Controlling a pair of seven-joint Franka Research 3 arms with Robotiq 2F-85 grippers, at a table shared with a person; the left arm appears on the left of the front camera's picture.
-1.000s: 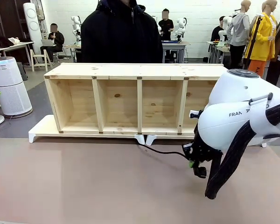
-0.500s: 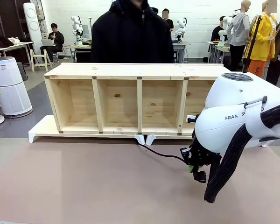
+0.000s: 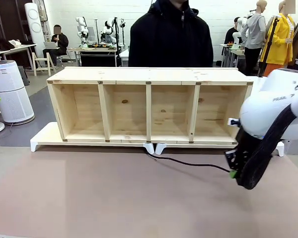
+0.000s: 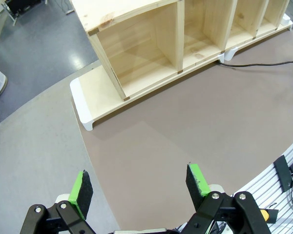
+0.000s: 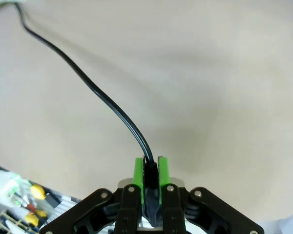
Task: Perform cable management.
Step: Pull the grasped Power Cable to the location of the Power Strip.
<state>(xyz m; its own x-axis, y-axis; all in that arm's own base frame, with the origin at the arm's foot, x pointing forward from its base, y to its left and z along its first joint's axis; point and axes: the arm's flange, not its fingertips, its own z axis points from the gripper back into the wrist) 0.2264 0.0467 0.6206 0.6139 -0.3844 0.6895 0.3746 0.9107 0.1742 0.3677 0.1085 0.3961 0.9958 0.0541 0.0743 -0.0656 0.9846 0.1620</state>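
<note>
The right gripper is clamping its pads together on the end of the cable at lower centre. The cable is trailing to the upper left, toward the wooden shelf. The left gripper is hanging wide open. Grasping looks done, but routing seems to be left.

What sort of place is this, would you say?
Probably an open lab or workshop: desks at the back with a seated person, an air purifier on the floor, and a bare wooden shelf.
</note>
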